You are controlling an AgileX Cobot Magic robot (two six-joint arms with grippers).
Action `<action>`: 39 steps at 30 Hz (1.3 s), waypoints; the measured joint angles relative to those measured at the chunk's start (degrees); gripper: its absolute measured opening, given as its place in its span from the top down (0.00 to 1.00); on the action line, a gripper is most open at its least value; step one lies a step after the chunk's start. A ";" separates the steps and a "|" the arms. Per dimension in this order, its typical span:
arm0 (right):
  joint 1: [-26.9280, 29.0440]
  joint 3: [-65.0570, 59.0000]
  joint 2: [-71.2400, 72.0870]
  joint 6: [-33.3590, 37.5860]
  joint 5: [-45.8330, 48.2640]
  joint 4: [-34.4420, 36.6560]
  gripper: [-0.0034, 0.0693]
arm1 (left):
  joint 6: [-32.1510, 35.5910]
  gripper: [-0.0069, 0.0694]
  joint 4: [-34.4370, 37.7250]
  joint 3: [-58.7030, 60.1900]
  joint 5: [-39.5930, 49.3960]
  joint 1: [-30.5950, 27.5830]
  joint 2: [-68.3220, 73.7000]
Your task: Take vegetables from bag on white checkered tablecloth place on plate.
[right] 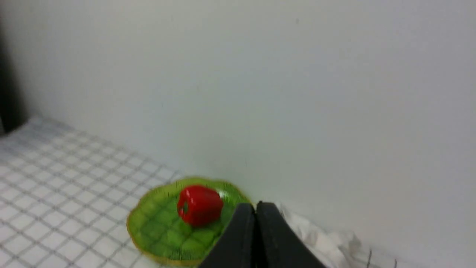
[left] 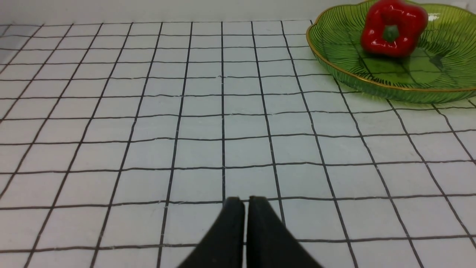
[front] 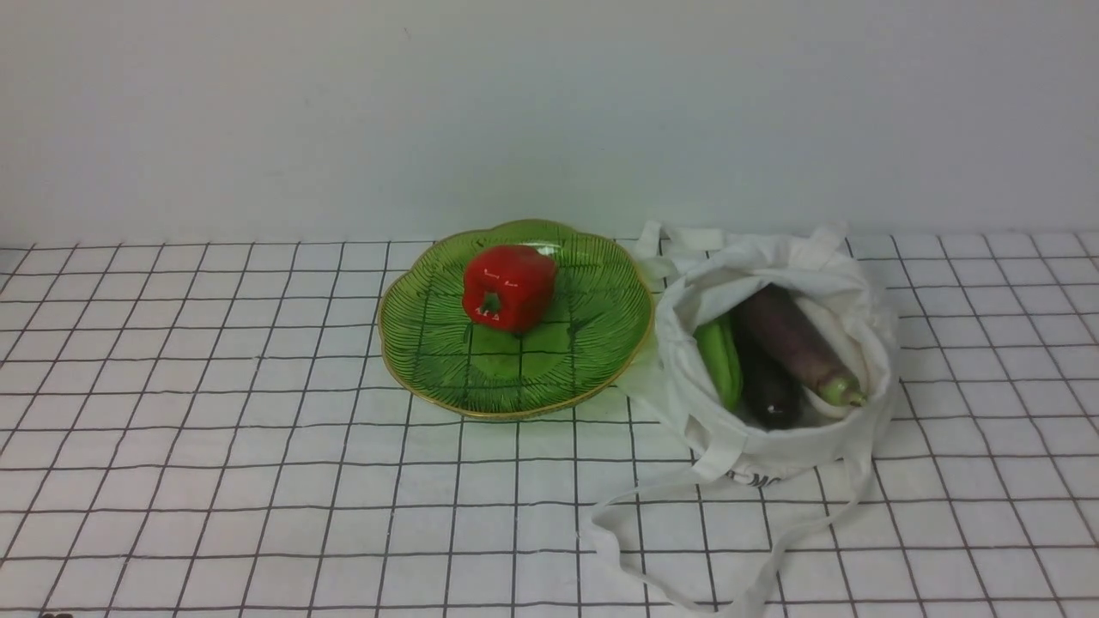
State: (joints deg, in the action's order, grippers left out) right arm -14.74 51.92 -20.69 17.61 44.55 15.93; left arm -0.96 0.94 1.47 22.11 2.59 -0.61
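A red bell pepper [front: 508,287] lies on the green scalloped plate [front: 592,360] in the middle of the checkered tablecloth [front: 215,446]. Right of the plate the off-white bag [front: 773,451] stands open, holding a light-green pepper [front: 719,359], a dark eggplant [front: 768,390] and a purple-brown eggplant [front: 794,342] with a green stem end. Neither arm shows in the front view. In the left wrist view my left gripper [left: 245,203] is shut and empty above bare cloth, with the plate [left: 334,67] and red pepper [left: 393,28] off to one side. My right gripper [right: 255,208] is shut and empty, raised, with the plate [right: 156,227] beyond it.
A plain pale wall [front: 549,112] runs along the back edge of the table. The bag's long thin straps [front: 635,515] trail over the cloth toward the front. A dark upright edge [right: 9,93] shows at the side of the right wrist view.
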 joint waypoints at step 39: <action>1.34 -44.29 21.54 -2.50 -33.74 -2.29 0.97 | 0.00 0.92 0.00 0.00 0.00 0.00 0.00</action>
State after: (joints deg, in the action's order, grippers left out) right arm -13.41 7.63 0.85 15.12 10.82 13.63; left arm -0.96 0.94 1.47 22.11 2.59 -0.61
